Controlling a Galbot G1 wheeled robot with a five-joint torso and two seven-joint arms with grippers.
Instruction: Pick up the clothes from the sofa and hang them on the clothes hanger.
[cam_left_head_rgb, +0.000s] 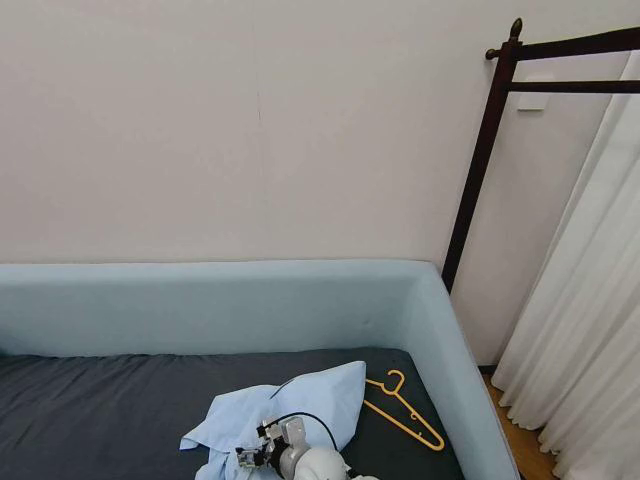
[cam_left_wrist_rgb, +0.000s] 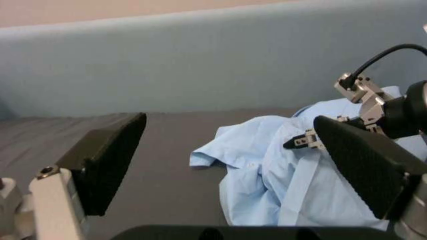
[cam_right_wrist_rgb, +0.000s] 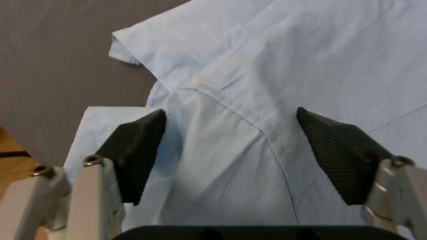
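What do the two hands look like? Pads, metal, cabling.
The left hand and right hand each have two wedge-shaped black pads with a fine textured face. These sit on silver-grey metal links with visible screws. A black cable loops into the right hand's wrist; its arm shell is white.

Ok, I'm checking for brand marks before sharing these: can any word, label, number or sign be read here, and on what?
None: no readable text on the blue shirt, the yellow hanger, the sofa, the wooden rack, the left gripper or the right gripper.
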